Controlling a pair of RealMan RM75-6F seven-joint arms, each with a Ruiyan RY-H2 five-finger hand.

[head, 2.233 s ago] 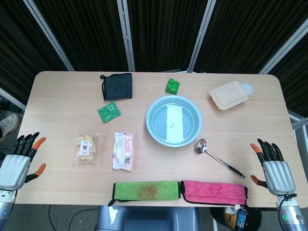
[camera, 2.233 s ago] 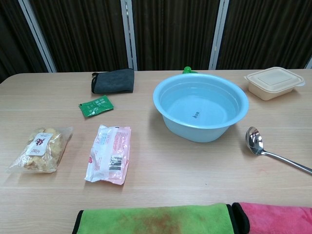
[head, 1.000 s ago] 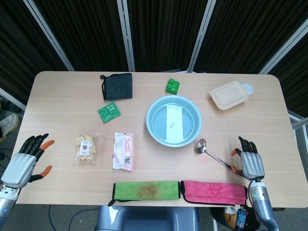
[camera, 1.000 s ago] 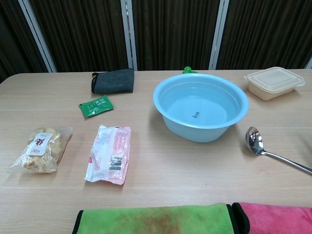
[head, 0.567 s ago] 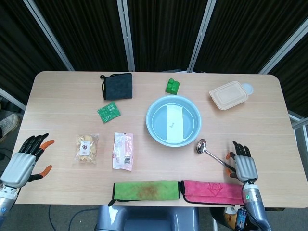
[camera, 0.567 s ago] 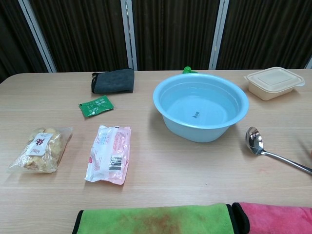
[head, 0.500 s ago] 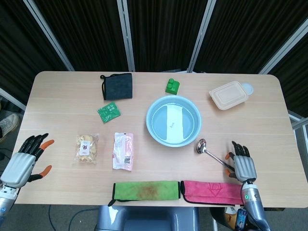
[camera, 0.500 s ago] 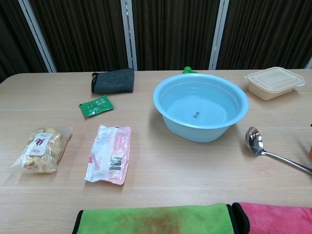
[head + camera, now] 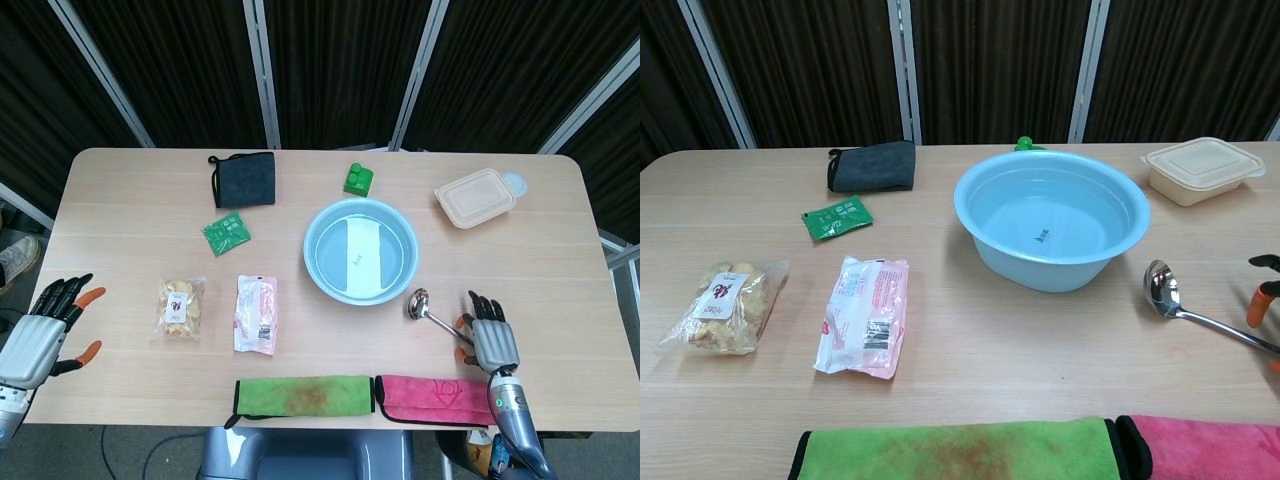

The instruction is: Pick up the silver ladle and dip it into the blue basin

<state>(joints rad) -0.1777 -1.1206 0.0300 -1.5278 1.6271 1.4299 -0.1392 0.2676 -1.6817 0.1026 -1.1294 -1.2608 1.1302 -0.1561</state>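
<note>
The silver ladle (image 9: 430, 313) (image 9: 1185, 309) lies flat on the table, bowl toward the blue basin (image 9: 360, 250) (image 9: 1051, 220), handle running right and toward me. My right hand (image 9: 488, 340) hovers over the far end of the handle, fingers spread, holding nothing; only its orange fingertips (image 9: 1262, 302) and a black finger show at the chest view's right edge. My left hand (image 9: 40, 325) is open at the table's left edge, far from the ladle.
A snack bag (image 9: 179, 306), pink packet (image 9: 256, 314), green sachet (image 9: 226, 233), dark pouch (image 9: 244, 179), green block (image 9: 359, 179) and lidded beige box (image 9: 476, 197) lie about. A green cloth (image 9: 303, 394) and a pink cloth (image 9: 430, 398) line the front edge.
My right hand has moved left from the table's right edge to over the ladle's handle end. The left hand shifted slightly. The ladle has not moved.
</note>
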